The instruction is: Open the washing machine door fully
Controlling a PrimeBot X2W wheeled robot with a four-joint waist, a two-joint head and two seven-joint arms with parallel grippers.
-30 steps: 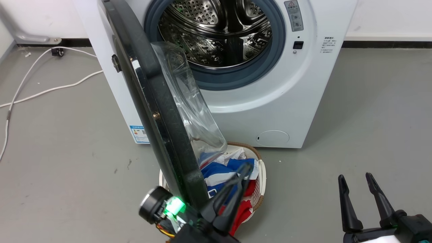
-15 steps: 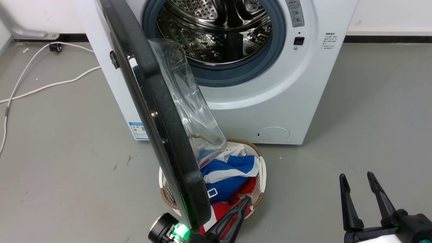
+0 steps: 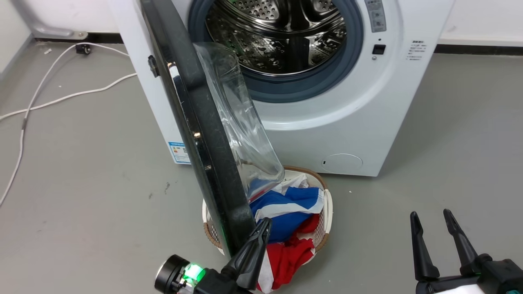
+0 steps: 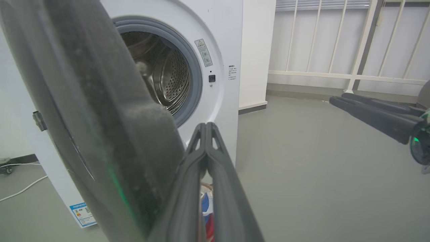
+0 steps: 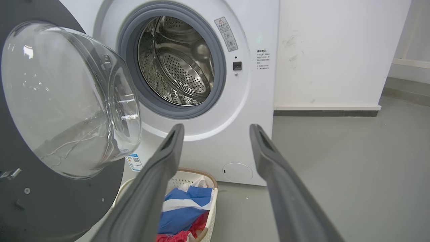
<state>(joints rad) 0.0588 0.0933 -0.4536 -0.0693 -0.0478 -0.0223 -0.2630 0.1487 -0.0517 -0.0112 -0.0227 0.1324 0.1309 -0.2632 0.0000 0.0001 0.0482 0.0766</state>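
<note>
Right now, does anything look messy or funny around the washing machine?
Slightly. The laundry basket sits on the floor right under the half-open washing machine door, and red and white cloth spills over its near rim. A loose white cable trails across the floor at the left. Nothing looks broken.

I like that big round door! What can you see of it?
The door is big, round and black, and its inner face is matt dark grey with small screws. A clear glass bowl bulges from that face. The door is swung out from the washing machine, nearly edge-on in the head view, leaving the drum uncovered. Its lower end hangs over the basket. The shut left gripper lies beside its free edge. Whether they touch is unclear.
</note>
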